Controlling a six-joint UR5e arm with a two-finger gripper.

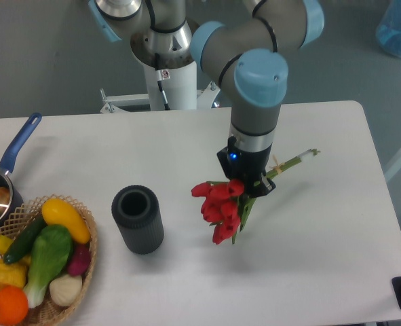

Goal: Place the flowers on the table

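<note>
While claw (249, 185) grips flowers (220, 204), fingertips hidden

A single fixed view looks down steeply from the front edge of the large white smooth tabletop with rounded corners (322, 272); it faces the white pedestal base of the grey and pale-blue arm (169, 68) at the far side; it stands at middle range, so the far edge and right corners show; the left cuts off a woven wicker basket of vegetables (85, 234) and a blue-handled saucepan (17, 146); the dark ribbed cylinder (138, 219) sits near the centre; no second view shares the scene.
</note>
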